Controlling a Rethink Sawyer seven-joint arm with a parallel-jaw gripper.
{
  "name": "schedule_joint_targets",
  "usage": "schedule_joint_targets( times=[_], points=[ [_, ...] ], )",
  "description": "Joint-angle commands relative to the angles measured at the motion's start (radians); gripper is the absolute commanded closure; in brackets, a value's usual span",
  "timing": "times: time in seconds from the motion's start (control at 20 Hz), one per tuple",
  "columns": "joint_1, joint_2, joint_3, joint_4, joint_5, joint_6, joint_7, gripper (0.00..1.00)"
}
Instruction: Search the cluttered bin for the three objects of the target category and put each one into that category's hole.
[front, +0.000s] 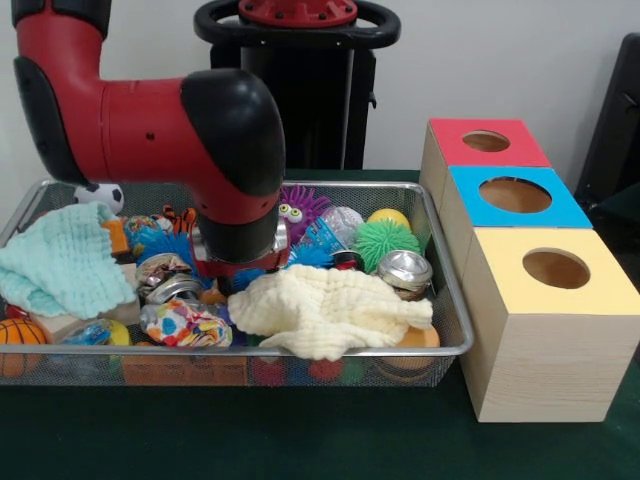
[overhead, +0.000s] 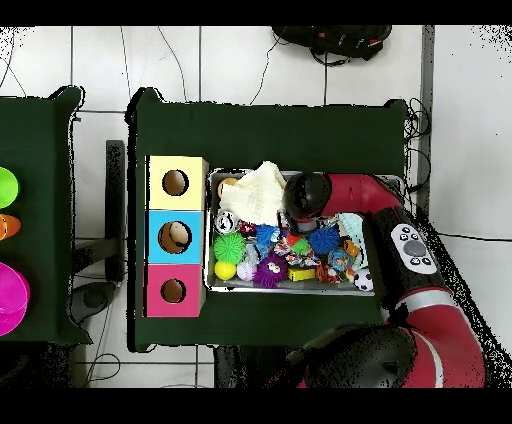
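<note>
A wire bin is sitting on a green table, crammed with toys heaped on one another: a green spiky ball, a purple spiky toy with eyes, a silver tin, an orange ball. The target category is not evident, so the wanted three cannot be picked out. A cream cloth along the bin's front edge and a mint cloth at its left end are probably covering further toys. The red arm is reaching down into the bin's middle, its bulk hiding the gripper, so whether it is spread or pinching cannot be told. Just beside the bin's right end, three wooden boxes are waiting, topped red, blue and yellow, each with a round hole.
</note>
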Motion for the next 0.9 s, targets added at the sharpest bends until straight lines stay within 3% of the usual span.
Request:
schedule_joint_targets(
  times=[0.05, 0.45, 0.75, 0.8, 0.9],
  points=[
    [0.015, 0.158, -0.011, -0.262, 0.035, 0.052, 0.051, 0.0],
    [-0.006, 0.187, 0.009, -0.302, 0.036, 0.076, -0.025, 0.0],
    [-0.03, 0.18, 0.038, -0.278, 0.022, 0.021, -0.117, 0.0],
    [-0.033, 0.18, 0.041, -0.276, 0.023, 0.018, -0.122, 1.0],
    [-0.03, 0.177, 0.041, -0.275, 0.02, 0.02, -0.127, 1.0]
  ],
)
